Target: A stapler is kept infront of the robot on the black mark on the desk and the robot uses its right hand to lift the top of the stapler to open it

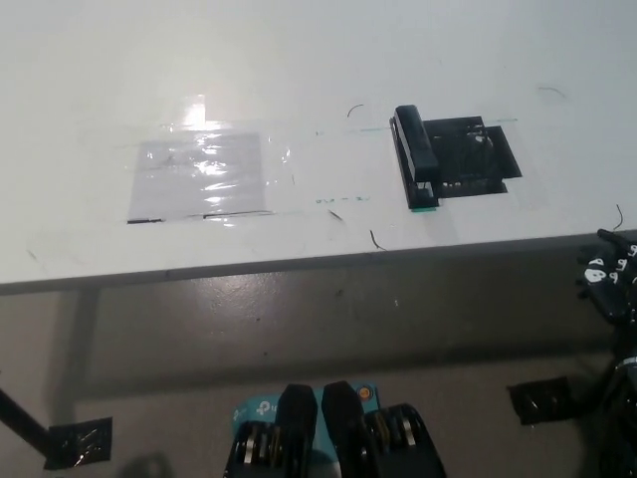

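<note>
The stapler (416, 159) lies closed on the left edge of the black mark (476, 159), on the desk (299, 60). My right hand (609, 284) waits low off the desk edge, well apart; I cannot tell its fingers' state. Hooking the base instead of the top could shove the stapler off the mark. No containers here.

glossy black stapler (415, 156), smooth white desk (299, 60).

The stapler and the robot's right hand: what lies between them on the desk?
In the head view, the rest of the black mark and then white desk lie between the stapler and the right hand at the desk's edge.
</note>
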`<action>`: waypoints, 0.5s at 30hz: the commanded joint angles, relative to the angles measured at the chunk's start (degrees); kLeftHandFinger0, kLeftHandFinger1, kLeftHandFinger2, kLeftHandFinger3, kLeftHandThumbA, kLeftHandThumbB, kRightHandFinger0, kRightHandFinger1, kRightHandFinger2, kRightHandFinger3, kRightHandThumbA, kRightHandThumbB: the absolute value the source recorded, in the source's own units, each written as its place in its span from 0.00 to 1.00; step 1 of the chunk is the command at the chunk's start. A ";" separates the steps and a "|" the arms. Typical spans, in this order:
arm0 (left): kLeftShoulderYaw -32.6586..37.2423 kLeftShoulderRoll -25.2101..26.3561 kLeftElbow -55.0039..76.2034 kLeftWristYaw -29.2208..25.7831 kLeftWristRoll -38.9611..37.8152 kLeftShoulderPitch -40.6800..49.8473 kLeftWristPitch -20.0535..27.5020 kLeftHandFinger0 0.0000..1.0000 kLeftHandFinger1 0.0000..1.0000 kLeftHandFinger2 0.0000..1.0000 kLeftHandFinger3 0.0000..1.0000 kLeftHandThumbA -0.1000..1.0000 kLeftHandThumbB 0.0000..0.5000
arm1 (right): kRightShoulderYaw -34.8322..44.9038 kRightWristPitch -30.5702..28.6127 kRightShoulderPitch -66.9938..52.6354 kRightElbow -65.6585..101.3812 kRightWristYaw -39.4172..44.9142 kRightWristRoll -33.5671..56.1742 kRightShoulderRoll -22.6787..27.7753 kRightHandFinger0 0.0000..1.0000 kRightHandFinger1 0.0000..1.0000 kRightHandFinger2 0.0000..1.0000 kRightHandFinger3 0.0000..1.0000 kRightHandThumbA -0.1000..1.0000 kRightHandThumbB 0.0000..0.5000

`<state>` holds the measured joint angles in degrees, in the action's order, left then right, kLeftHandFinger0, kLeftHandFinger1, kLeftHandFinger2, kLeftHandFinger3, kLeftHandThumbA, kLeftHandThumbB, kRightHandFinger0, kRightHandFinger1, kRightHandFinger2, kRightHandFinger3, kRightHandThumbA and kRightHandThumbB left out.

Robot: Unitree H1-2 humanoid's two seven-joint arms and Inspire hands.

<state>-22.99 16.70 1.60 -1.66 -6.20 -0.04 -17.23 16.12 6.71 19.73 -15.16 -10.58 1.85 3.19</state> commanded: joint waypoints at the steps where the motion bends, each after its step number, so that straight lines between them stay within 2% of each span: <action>1: -0.23 0.69 1.53 -0.71 -0.30 -0.84 0.08 0.19 0.20 0.42 0.69 0.54 0.00 | -0.89 1.31 1.86 3.56 -0.94 -0.21 -0.02 0.23 0.27 0.40 0.68 0.28 0.01; 5: 0.04 0.24 1.97 -0.64 -0.50 -0.62 -0.49 0.18 0.20 0.42 0.69 0.54 0.00 | -2.51 2.03 3.93 5.48 -0.05 -0.49 0.05 0.23 0.30 0.45 0.72 0.35 0.04; 6: 0.05 0.23 1.86 -0.68 -0.48 -0.64 -0.56 0.18 0.20 0.44 0.72 0.53 0.00 | -3.11 1.87 6.71 6.33 1.27 1.38 -0.66 0.26 0.32 0.46 0.74 0.28 0.00; 8: 0.19 0.01 1.84 -0.92 -0.24 -0.78 -0.66 0.19 0.21 0.44 0.73 0.52 0.00 | -3.81 2.17 8.05 7.25 1.86 1.72 -0.66 0.28 0.33 0.49 0.77 0.26 0.00; 12: 0.07 -0.17 1.84 -0.52 -0.65 -0.69 -0.21 0.20 0.20 0.43 0.70 0.50 0.00 | -4.89 4.47 11.84 9.10 1.33 1.65 -1.41 0.34 0.38 0.51 0.80 0.30 0.00; 13: -0.01 -0.25 1.38 -0.61 -0.65 -0.88 0.06 0.18 0.19 0.41 0.68 0.50 0.00 | -4.80 5.47 14.83 9.36 1.24 3.05 -2.30 0.36 0.37 0.47 0.76 0.31 0.00; 15: 0.13 -0.19 1.40 -0.64 -0.31 -0.89 -0.02 0.19 0.20 0.41 0.66 0.49 0.00 | -4.53 6.32 16.03 9.38 1.39 4.38 -2.91 0.39 0.39 0.48 0.77 0.30 0.00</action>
<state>-22.69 15.65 1.57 -1.66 -6.24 -0.13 -17.54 11.96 10.68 31.24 -8.17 -10.26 3.30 1.31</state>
